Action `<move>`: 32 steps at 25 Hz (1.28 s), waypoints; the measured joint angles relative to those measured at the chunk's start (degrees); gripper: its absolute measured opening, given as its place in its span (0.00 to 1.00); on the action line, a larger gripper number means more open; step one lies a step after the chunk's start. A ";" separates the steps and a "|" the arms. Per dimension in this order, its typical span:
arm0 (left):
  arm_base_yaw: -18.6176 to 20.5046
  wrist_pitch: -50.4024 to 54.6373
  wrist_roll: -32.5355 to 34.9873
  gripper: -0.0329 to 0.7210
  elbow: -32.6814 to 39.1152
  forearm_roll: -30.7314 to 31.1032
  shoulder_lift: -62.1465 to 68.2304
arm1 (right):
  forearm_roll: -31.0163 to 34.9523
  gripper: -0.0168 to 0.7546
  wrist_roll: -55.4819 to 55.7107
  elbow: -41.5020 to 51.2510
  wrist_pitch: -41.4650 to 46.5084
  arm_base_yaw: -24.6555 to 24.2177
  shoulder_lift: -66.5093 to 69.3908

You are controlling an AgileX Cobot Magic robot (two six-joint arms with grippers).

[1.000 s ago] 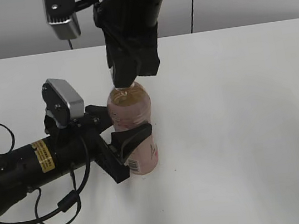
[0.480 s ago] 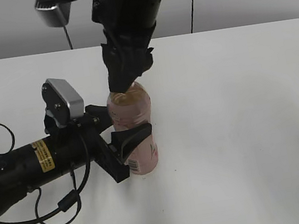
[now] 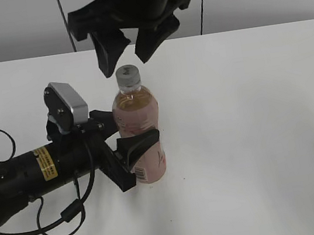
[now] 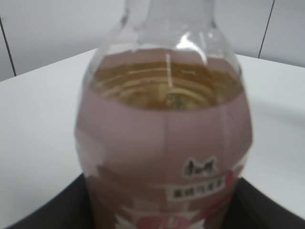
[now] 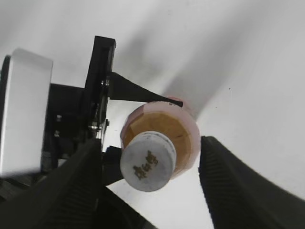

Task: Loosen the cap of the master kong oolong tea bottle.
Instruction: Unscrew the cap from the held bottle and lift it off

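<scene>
The master kong oolong tea bottle [image 3: 140, 133] stands upright on the white table, pale amber tea inside and a pink label low down. Its white cap [image 3: 127, 75] sits on the neck. My left gripper [image 3: 134, 156] is shut on the bottle's lower body from the left; the bottle fills the left wrist view [image 4: 164, 143]. My right gripper [image 3: 126, 50] hangs open just above the cap, one jaw on each side and clear of it. In the right wrist view the cap [image 5: 147, 161] shows from above between the two open jaws [image 5: 151, 183], above the bottle's shoulder [image 5: 183, 131].
The white table [image 3: 255, 138] runs to a grey wall at the back. The left arm with its wrist camera [image 3: 67, 104] lies along the table at the left, with a black cable [image 3: 62, 217] looped near the front edge.
My right gripper was shut on the cap; it has opened, lifted off and turned, and the cap now shows bare. The left gripper and bottle have not moved.
</scene>
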 joint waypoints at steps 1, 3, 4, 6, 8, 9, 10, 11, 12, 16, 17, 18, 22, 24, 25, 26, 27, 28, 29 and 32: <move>0.00 0.00 0.00 0.56 0.00 0.00 0.00 | 0.25 0.65 2.80 0.00 0.00 0.00 0.00; 0.00 0.00 0.00 0.56 0.00 0.00 0.00 | 0.70 0.65 6.99 0.00 0.00 0.00 0.00; 0.00 0.00 0.00 0.56 0.00 0.00 0.00 | 0.98 0.65 8.03 0.00 0.00 0.00 0.00; 0.00 0.00 0.00 0.56 0.00 0.00 0.00 | 1.12 0.65 9.29 0.00 0.00 0.00 0.00; 0.00 0.00 0.00 0.56 0.00 0.00 0.00 | 1.14 0.65 9.76 0.00 0.00 0.03 0.00; 0.00 0.00 0.00 0.56 0.00 0.00 0.00 | 1.14 0.65 9.91 0.09 0.00 0.12 0.00; 0.00 0.00 0.00 0.56 0.00 0.00 0.00 | 1.14 0.65 10.06 0.24 0.00 0.23 0.00; 0.00 0.00 0.00 0.56 0.00 0.00 0.00 | 1.14 0.65 10.11 0.59 0.00 0.29 0.00; 0.00 0.00 0.00 0.56 0.00 0.00 0.00 | 0.99 0.65 10.11 1.03 0.00 0.43 0.00; 0.00 0.00 0.00 0.56 0.00 0.00 0.00 | 0.78 0.62 10.11 1.70 0.00 0.51 0.05; 0.00 0.00 0.00 0.56 0.00 0.00 0.00 | 0.55 0.61 10.11 1.70 0.00 0.51 0.05; 0.00 0.00 0.00 0.56 0.00 0.00 0.00 | 0.44 0.60 10.11 1.70 0.00 0.51 0.05; 0.00 0.00 0.00 0.56 0.00 0.00 0.00 | 0.11 0.56 10.11 1.70 0.00 0.51 0.05; 0.00 0.00 0.00 0.56 0.00 0.00 0.00 | 0.09 0.53 10.18 1.70 0.00 0.51 0.21; 0.00 0.00 0.00 0.56 0.00 0.00 0.00 | 0.09 0.51 10.18 1.70 0.00 0.51 0.36; 0.00 0.00 0.00 0.56 0.00 0.00 0.00 | 0.09 0.49 10.18 1.70 0.00 0.51 0.48; 0.00 0.00 0.00 0.56 0.00 0.00 0.00 | 0.09 0.46 10.18 1.70 0.00 0.51 0.68; 0.00 0.00 0.00 0.56 0.00 0.00 0.00 | 0.02 0.43 10.18 1.70 0.00 0.51 0.92; 0.00 0.00 0.00 0.56 0.00 0.00 0.00 | 0.01 0.41 10.18 1.70 0.00 0.51 1.10; 0.00 0.00 0.00 0.56 0.00 0.00 0.00 | -0.03 0.39 8.42 1.70 -0.06 0.51 1.10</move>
